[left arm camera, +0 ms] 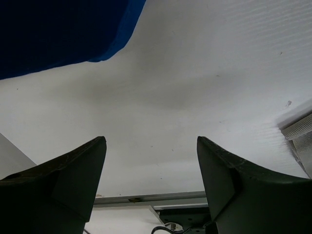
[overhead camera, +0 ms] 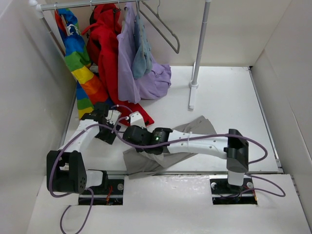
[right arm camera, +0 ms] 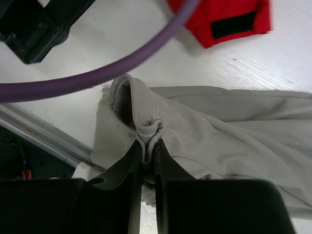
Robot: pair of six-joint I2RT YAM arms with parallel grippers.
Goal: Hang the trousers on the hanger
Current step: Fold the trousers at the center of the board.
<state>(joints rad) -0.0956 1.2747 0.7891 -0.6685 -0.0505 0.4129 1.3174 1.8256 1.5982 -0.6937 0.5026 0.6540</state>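
Worktop (overhead camera: 229,97): white, boxed in by white wall panels.
Trousers (right arm camera: 219,126): taupe, sprawled near the worktop's front edge under the right arm.
Right gripper (right arm camera: 147,148): almost closed, pinching a bunched trouser fold.
Left gripper (left arm camera: 151,141): spread wide, holding nothing.
Hanger (overhead camera: 163,27): grey, apparently hooked on the rail (overhead camera: 97,4) at the back.
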